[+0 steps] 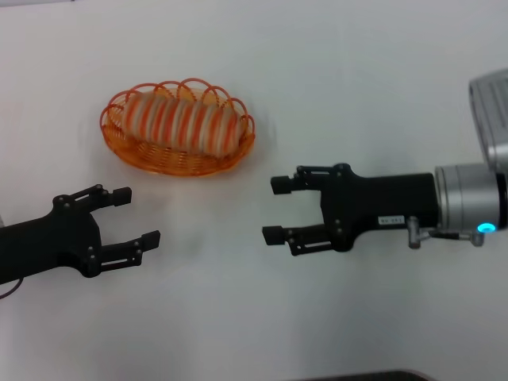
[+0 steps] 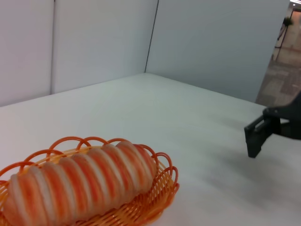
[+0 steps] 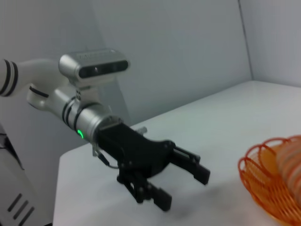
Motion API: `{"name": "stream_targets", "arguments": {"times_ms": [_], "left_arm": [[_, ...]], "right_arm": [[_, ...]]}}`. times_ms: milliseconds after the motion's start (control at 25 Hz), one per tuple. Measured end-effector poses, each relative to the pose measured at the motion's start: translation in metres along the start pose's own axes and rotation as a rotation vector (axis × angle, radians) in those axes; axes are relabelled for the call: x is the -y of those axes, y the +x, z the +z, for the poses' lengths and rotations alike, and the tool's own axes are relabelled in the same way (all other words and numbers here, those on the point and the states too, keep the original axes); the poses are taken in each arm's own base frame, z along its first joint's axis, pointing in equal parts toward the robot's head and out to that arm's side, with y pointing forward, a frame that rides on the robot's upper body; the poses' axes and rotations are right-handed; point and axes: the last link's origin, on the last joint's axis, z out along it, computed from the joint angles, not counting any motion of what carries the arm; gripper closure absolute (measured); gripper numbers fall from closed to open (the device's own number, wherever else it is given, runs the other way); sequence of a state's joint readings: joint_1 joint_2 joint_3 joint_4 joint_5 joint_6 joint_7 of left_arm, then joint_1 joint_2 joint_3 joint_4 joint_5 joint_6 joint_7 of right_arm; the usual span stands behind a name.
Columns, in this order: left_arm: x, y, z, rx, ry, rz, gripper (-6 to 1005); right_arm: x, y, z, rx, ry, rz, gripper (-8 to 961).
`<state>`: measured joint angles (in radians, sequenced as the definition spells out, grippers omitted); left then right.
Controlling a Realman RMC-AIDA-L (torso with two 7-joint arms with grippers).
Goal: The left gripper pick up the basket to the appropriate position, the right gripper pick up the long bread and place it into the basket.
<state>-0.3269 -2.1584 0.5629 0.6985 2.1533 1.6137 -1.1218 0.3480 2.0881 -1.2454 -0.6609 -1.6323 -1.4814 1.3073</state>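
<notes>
1. We are seeing the long bread (image 1: 185, 121) lying lengthwise inside the basket (image 1: 176, 161), its orange and cream stripes running across it and its top sitting a little above the scalloped rim.
2. The basket is resting on the white worktop (image 1: 357, 95), toward the far left of the head view, with no end effector touching it.
3. The left end effector (image 1: 136, 217) is hovering near the basket on the side closer to us, its two fingers spread wide and gripping nothing.
4. The right end effector (image 1: 275, 209) is sitting to the right of the basket, apart from it, pointing toward the robot's left; its fingers are also parted and carrying nothing.
5. In the left wrist view we are looking at the long bread (image 2: 80, 183) filling most of the basket (image 2: 155, 202), with a black fingertip of the right end effector (image 2: 257, 136) showing farther off.
6. In the right wrist view the basket (image 3: 263, 181) is sitting at the edge of the picture.
</notes>
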Motion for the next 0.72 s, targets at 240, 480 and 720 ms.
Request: {"name": "stream_targets", "arguments": {"times_ms": [240, 480, 720], "left_arm": [[-0.003, -0.001, 0.002, -0.014, -0.016, -0.023, 141], [-0.007, 0.000, 0.002, -0.012, -0.047, -0.029, 140], [-0.008, -0.002, 0.002, -0.008, -0.047, -0.044, 141]], "right_arm": [[-0.005, 0.024, -0.018, 0.024, 0.063, -0.018, 105], [0.000, 0.032, -0.030, -0.004, 0.115, -0.032, 105], [0.002, 0.036, -0.029, -0.039, 0.128, -0.034, 105]]}}
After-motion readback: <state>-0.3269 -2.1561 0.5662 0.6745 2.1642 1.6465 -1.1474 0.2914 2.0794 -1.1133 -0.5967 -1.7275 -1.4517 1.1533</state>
